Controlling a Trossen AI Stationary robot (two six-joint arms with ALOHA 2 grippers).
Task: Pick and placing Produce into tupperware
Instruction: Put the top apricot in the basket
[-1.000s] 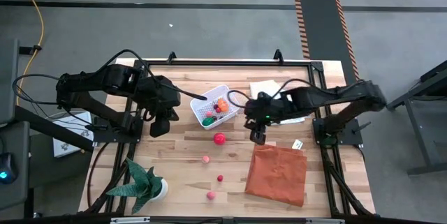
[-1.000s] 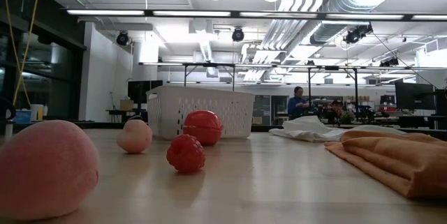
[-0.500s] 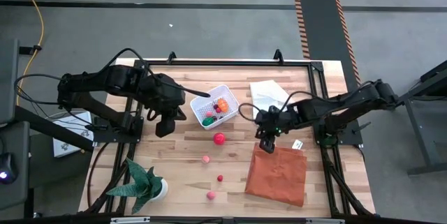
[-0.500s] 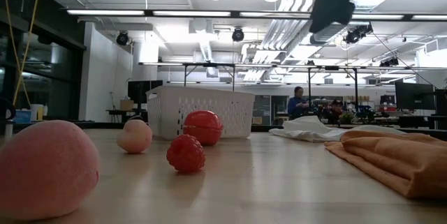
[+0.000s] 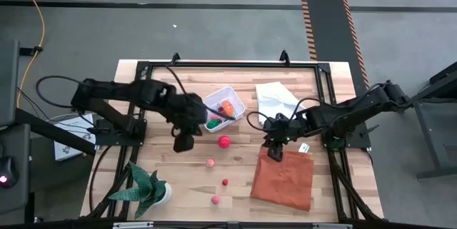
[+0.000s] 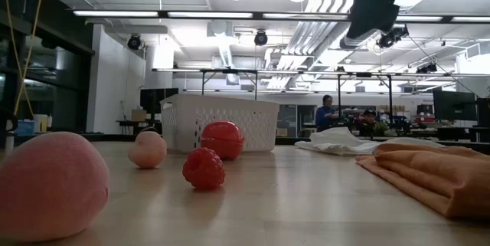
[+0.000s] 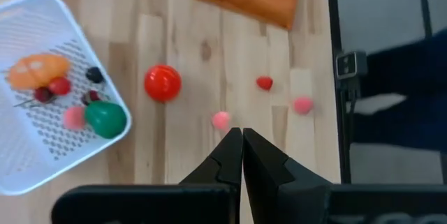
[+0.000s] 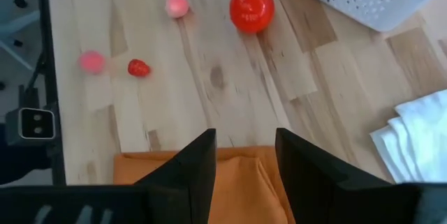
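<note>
Nearest loose fruit: red ball [image 5: 224, 142], between both grippers
Left gripper [image 5: 181, 143]: closed, empty, nearer side
Right gripper [image 5: 275, 152]: open, over orange cloth [image 5: 283, 179]

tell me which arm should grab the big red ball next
Left, probably: its tool hangs nearer the red ball and beside the tub, fingers together. The right tool sits over the orange cloth.

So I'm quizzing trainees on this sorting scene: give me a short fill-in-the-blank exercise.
1. The number of fruits lying loose on the table is ____.
2. The green fruit lies inside the white ____.
3. The right gripper hangs over the edge of the ____ cloth.
4. The left gripper has its jaws ____.

Missing words: four; tub; orange; shut
</note>
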